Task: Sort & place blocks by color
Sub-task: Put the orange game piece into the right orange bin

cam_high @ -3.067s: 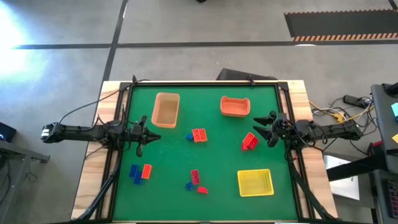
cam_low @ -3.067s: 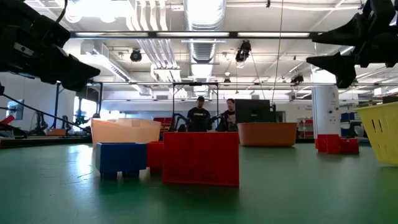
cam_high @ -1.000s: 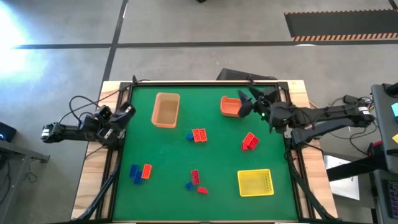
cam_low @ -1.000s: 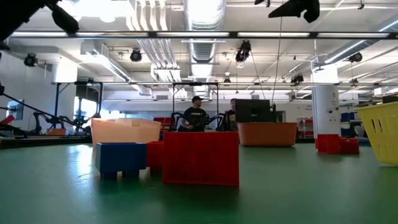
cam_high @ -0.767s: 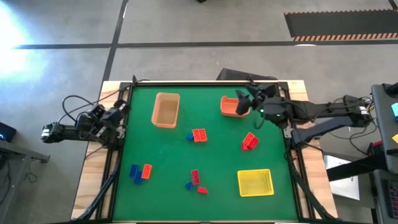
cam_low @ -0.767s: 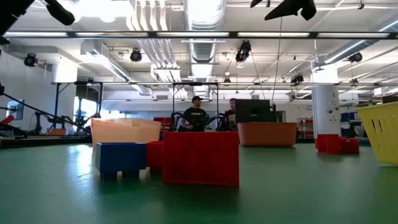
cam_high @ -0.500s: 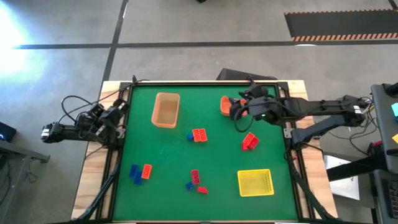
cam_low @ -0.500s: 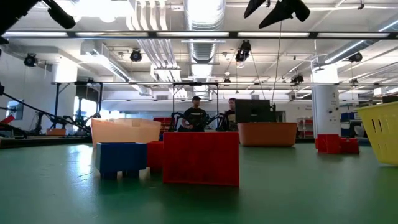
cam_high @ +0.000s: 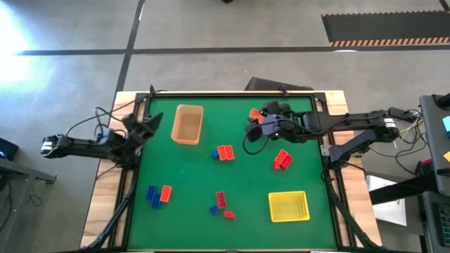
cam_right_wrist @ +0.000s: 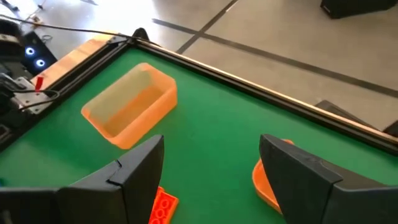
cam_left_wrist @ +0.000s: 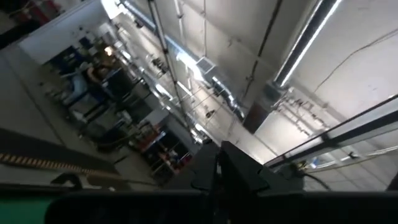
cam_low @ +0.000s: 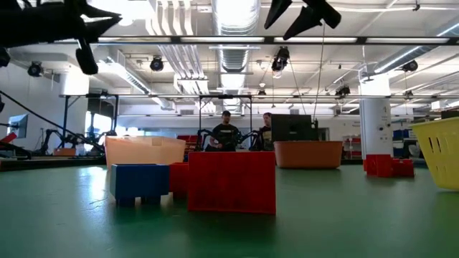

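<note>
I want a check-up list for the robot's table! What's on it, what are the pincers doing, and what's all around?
Surface: green mat in a wooden-edged table, flat.
Job's things: blue, orange and red blocks in loose clusters on the mat; none seen in a bin.
Bins: tan bin and orange bin at the far side, yellow bin nearer.
Clutter: nothing seen.
Pincers: left pincer shut, raised at the mat's left edge; right pincer open, empty, beside the orange bin.
Cables: looped at the left arm's base; a bundle off the table's right side.
Surroundings: concrete floor; people far behind.
</note>
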Action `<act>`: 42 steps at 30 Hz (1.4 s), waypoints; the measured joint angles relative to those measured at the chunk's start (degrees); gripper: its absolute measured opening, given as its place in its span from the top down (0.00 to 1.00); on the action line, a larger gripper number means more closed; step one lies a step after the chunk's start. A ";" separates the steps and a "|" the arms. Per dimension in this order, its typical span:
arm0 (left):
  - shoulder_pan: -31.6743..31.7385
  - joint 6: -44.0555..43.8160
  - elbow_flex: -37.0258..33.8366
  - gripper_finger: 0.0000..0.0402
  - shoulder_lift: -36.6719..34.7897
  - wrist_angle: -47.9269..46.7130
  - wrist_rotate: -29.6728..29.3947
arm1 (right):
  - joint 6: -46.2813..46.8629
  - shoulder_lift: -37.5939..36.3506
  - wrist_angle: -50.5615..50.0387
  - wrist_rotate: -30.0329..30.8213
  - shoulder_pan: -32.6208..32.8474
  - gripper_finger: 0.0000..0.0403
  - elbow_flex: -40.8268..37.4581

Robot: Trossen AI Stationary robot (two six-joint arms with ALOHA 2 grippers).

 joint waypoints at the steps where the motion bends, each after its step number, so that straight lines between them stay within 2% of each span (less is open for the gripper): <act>1: -0.03 -0.98 0.15 0.98 1.44 -0.15 -0.36 | -0.07 0.40 0.02 0.00 0.00 0.37 0.53; 6: -0.02 -5.22 2.19 0.98 7.44 -5.49 -0.97 | -1.77 2.50 0.05 -0.01 0.00 0.37 3.01; 14: 0.04 -6.70 13.60 0.98 20.58 -27.77 -0.60 | -13.04 6.10 0.43 0.42 0.00 0.37 6.23; 20: 0.42 -6.58 24.26 0.98 28.70 -44.52 -0.75 | -14.83 6.92 0.88 0.38 0.00 0.37 6.42; 26: 0.39 0.48 29.79 0.98 33.10 -45.67 -0.40 | -14.36 7.51 1.30 0.00 0.00 0.37 6.42; 32: 0.38 2.84 31.47 0.98 32.97 -45.64 0.31 | -14.91 8.69 1.27 0.01 0.00 0.37 6.42; 37: 0.39 5.69 31.47 0.98 31.24 -45.58 0.43 | -7.40 10.22 2.24 0.02 -0.48 0.37 6.55; 39: 0.37 7.13 31.47 0.98 30.50 -45.70 0.45 | -2.99 10.93 1.94 -2.38 -1.52 0.37 6.66; 42: 0.39 7.34 31.49 0.98 29.00 -45.72 0.45 | 2.28 12.96 1.81 -9.45 -3.66 0.37 6.66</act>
